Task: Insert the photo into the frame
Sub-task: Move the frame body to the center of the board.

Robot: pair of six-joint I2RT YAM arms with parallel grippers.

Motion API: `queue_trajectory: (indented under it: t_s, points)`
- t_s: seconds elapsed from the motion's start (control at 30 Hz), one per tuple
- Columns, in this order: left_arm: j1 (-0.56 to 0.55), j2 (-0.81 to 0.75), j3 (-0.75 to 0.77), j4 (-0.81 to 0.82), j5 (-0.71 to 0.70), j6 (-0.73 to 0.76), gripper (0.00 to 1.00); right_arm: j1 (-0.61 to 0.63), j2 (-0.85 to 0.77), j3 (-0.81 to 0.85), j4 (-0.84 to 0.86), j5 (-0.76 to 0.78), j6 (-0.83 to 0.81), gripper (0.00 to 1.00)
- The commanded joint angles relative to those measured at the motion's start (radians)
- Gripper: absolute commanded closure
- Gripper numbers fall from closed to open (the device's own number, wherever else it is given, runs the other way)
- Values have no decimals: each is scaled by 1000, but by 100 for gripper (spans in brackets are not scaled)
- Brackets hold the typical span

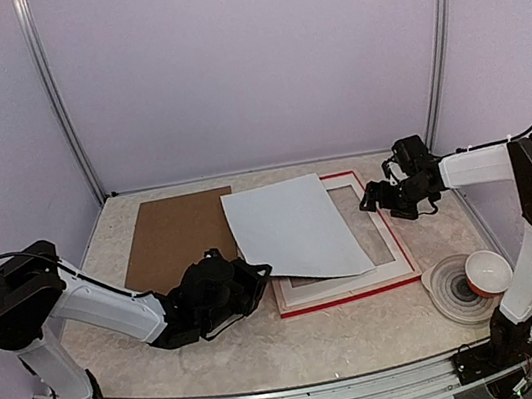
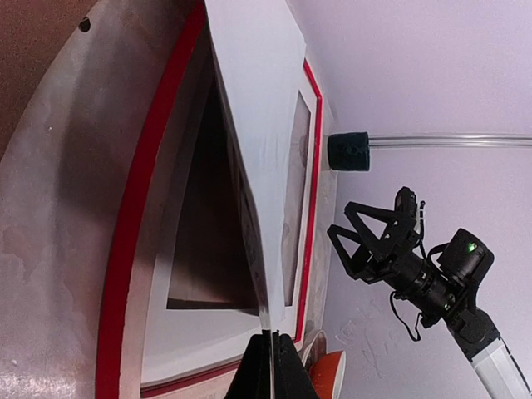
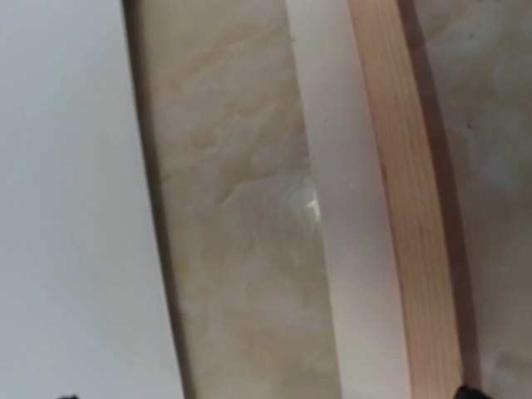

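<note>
The photo [image 1: 296,230] shows only its plain white back; it slants over the left part of the frame [image 1: 347,296]. The frame lies flat, red-edged, with a white mat [image 1: 394,240] inside it. My left gripper [image 1: 255,272] is shut on the photo's near-left corner. In the left wrist view the two black fingers [image 2: 259,370] pinch the thin edge of the photo [image 2: 258,100], which rises above the frame [image 2: 137,208]. My right gripper [image 1: 387,195] hovers open over the frame's right side. Its view shows the photo's back [image 3: 75,208], the mat [image 3: 349,249] and the frame's pale wood [image 3: 416,208].
A brown backing board [image 1: 175,234] lies on the table left of the frame. A red-and-white bowl [image 1: 487,271] rests on a round grey disc [image 1: 453,293] at the near right, close to the right arm's base. Walls enclose the table on three sides.
</note>
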Motion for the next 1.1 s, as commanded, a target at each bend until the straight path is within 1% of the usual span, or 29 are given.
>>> queue_trajectory:
  t_s: [0.0,0.1,0.2,0.3,0.37,0.5,0.57,0.63,0.8,0.87,0.93,0.97,1.0,1.07]
  points:
    - [-7,9,22,-11,39,39,96,-18,45,52,27,-12,-8,2]
    - [-4,-4,16,-26,39,52,95,-18,49,68,28,-2,-28,1]
    - [2,-1,22,-29,63,63,95,-19,61,86,5,47,-37,1]
    - [8,11,34,-32,93,78,94,-24,88,91,6,49,-39,1]
    - [12,13,30,-34,112,82,86,-30,114,93,13,25,-38,1]
    - [16,-9,-4,-32,144,81,66,-40,160,87,47,-23,-27,1]
    - [19,-28,-16,-49,160,83,57,-42,180,88,61,-44,-22,1]
    - [27,-53,-24,-85,175,97,51,-43,196,91,76,-60,-19,1]
    - [39,-178,-33,-236,165,145,37,-43,220,102,110,-111,-25,1]
    - [47,-223,-34,-294,167,162,26,-43,228,110,120,-133,-25,1]
    - [64,-272,-32,-340,169,186,19,-43,239,115,128,-155,-22,1]
    - [73,-296,-29,-362,167,199,12,-42,243,116,135,-165,-19,1]
    - [80,-316,-27,-381,163,209,3,-42,246,114,141,-175,-15,1]
    - [96,-362,-20,-414,162,225,1,-41,250,109,157,-195,-9,1]
